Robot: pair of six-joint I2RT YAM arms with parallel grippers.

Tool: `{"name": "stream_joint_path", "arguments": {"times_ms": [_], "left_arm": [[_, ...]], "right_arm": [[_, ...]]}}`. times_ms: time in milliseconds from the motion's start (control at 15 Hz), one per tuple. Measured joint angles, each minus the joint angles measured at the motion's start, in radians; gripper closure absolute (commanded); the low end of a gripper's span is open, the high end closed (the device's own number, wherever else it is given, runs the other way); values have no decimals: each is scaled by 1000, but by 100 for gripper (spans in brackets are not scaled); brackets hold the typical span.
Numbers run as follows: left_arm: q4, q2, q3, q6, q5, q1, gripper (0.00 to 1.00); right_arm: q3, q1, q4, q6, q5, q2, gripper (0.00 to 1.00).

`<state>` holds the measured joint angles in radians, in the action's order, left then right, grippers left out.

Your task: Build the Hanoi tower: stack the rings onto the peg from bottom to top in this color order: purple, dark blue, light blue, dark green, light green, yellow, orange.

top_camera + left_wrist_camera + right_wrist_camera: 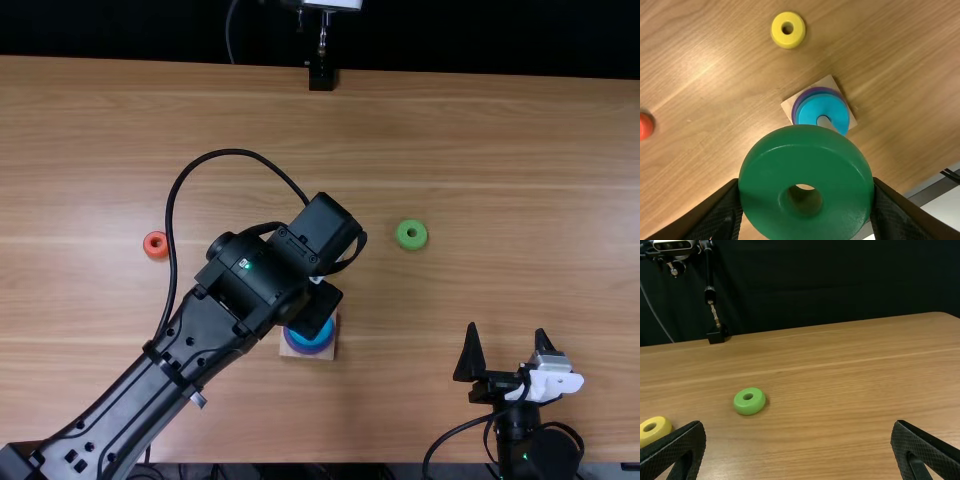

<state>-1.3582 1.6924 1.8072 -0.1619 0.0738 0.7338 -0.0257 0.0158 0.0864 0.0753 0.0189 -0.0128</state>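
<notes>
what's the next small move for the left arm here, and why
Probably shift the left gripper so the dark green ring's hole lines up over the peg. The ring is held between its fingers, the light blue ring tops the stack, and dark green comes next. The peg shows past the held ring's rim, so lowering before aligning might miss.

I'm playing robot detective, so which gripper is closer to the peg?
Left. The left gripper is close by, above the peg, holding the dark green ring. The right gripper is farther away, off to the peg's right in the top view.
</notes>
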Motion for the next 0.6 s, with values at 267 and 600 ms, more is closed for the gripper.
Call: {"name": "stream_joint_path", "arguments": {"times_ms": [267, 600], "left_arm": [[1, 0, 0, -2, 0, 7, 100], [1, 53, 0, -3, -1, 40, 100]], "right_arm": [[0, 0, -1, 1, 0, 0, 0], [0, 0, 0, 0, 0, 0, 0]]}}
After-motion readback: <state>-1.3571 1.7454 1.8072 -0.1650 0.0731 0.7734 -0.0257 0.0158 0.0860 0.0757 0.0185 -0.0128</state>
